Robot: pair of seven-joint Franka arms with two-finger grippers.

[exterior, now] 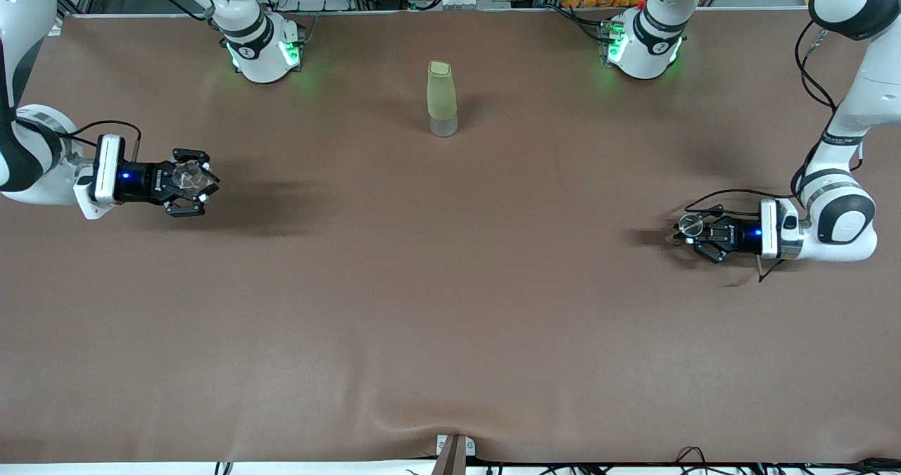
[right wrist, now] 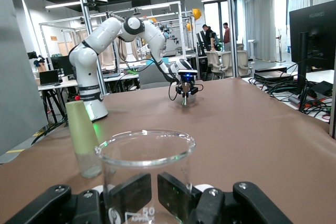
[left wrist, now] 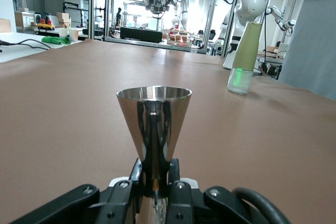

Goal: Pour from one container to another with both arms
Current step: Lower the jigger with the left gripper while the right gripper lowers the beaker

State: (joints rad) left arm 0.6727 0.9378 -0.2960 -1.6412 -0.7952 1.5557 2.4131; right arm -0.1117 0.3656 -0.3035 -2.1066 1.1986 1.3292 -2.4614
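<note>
My left gripper (exterior: 684, 231) hovers low over the table at the left arm's end, shut on the narrow waist of a shiny metal cone-shaped measuring cup (left wrist: 154, 114), whose wide mouth points up. In the left wrist view the gripper (left wrist: 156, 169) has its fingers (left wrist: 176, 174) clamped on either side of the cup's stem. My right gripper (exterior: 203, 181) hangs over the right arm's end of the table, shut on a clear glass beaker (right wrist: 144, 150) that stands upright. The beaker (exterior: 190, 176) shows at the fingertips, and the dark pads (right wrist: 131, 195) are visible through the glass, close together.
A tall pale-green bottle (exterior: 442, 99) with a clear base stands upright mid-table, close to the arms' bases; it also shows as the bottle (left wrist: 244, 56) and the bottle (right wrist: 84, 135) in the wrist views. Brown cloth (exterior: 450, 306) covers the table, wrinkled near a bracket (exterior: 452, 454) at the front edge.
</note>
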